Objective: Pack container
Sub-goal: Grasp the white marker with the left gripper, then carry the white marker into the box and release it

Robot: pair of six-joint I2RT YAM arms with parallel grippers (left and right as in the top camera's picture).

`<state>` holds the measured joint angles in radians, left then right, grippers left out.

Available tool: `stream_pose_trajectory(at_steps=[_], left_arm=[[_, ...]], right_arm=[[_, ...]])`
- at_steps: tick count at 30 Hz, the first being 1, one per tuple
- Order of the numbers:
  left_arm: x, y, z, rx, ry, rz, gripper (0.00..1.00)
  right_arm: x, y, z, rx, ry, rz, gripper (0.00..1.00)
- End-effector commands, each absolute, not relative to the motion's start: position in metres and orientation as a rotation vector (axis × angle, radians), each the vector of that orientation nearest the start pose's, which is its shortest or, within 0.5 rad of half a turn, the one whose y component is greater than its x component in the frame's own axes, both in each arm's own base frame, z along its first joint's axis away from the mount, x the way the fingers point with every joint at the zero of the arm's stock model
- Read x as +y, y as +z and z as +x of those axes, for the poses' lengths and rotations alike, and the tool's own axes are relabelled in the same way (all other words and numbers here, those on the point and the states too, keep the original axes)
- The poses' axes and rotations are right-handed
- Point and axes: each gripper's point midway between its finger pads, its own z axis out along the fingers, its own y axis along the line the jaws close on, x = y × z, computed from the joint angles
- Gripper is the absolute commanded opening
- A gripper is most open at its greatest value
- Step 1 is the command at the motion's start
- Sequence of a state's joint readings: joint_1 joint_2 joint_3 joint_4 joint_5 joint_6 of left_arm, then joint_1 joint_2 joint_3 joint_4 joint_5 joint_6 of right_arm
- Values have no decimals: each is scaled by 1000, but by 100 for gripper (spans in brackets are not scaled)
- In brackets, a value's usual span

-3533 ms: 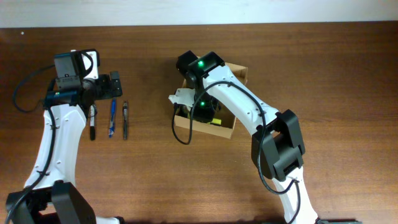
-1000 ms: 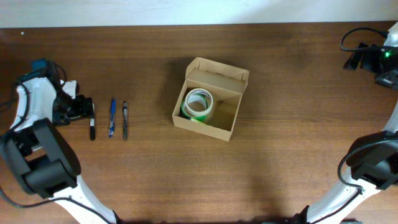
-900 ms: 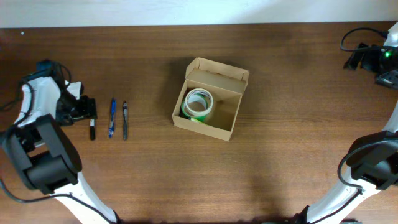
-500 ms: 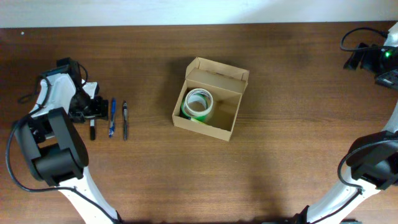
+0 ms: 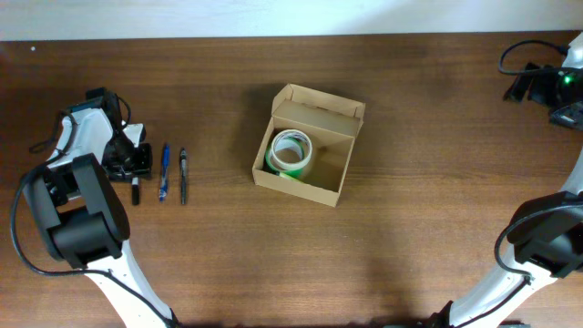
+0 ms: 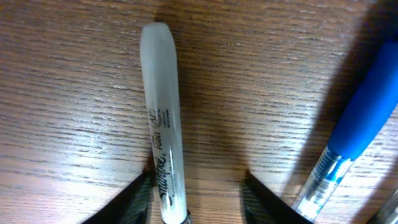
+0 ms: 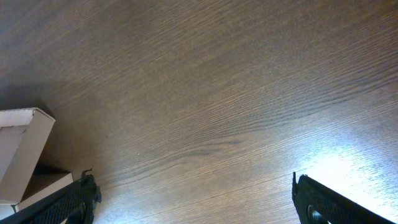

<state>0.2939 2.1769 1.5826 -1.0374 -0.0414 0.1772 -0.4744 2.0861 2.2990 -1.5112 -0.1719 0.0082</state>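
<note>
The container (image 5: 299, 186), a tan cardboard box with its flap lid (image 5: 319, 98) folded back, sits open at mid-table. A white-and-green tape roll (image 5: 291, 153) lies inside it. At the left, my left gripper (image 5: 130, 164) is down over a grey-barrelled black marker (image 5: 136, 190). In the left wrist view the marker (image 6: 160, 112) lies between the fingers of that gripper (image 6: 196, 200). The left finger is against the barrel and the right finger stands apart from it. My right gripper (image 5: 549, 88) hangs wide open at the far right with nothing in it, also seen wide open (image 7: 202, 202) in its wrist view.
A blue pen (image 5: 165, 171) and a dark pen (image 5: 183, 176) lie parallel just right of the marker; the blue pen (image 6: 354, 137) is close to my left gripper's right finger. A corner of the box (image 7: 18, 149) shows at the right wrist view's left edge.
My left gripper has come down over the marker, and its jaws have narrowed around the barrel. The right arm has moved up from the box to the far right, and its gripper has opened.
</note>
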Motion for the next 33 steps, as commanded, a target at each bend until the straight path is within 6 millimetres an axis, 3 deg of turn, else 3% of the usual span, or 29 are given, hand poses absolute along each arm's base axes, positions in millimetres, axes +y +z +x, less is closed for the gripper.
stream_pose_trajectory(at_steps=[1, 4, 9, 12, 16, 20, 22, 23, 27, 31, 33], left_arm=[[122, -12, 370, 3226, 42, -203, 21], [122, -12, 370, 3225, 46, -203, 2], [107, 5, 384, 3191, -108, -200, 2], [101, 47, 406, 3138, -168, -150, 2], [87, 131, 442, 2995, -158, 81, 2], [22, 219, 460, 2744, -252, 533, 2], [-21, 250, 456, 2625, -272, 741, 2], [-55, 265, 450, 2545, -267, 911, 2], [-142, 276, 421, 2400, -233, 1275, 2], [-206, 267, 390, 2315, -208, 1520, 2], [-226, 255, 376, 2284, -225, 1635, 2]], right_arm=[[-173, 219, 408, 2758, 168, 650, 99], [-173, 219, 408, 2758, 168, 650, 99], [-173, 219, 408, 2758, 168, 650, 99], [-173, 219, 408, 2758, 168, 650, 99], [-173, 219, 408, 2758, 168, 650, 99], [-173, 219, 408, 2758, 168, 650, 99], [-173, 219, 408, 2758, 168, 650, 99], [-173, 219, 408, 2758, 168, 650, 99], [-173, 219, 408, 2758, 168, 650, 99], [-173, 219, 408, 2758, 168, 650, 99], [-173, 219, 408, 2758, 168, 650, 99]])
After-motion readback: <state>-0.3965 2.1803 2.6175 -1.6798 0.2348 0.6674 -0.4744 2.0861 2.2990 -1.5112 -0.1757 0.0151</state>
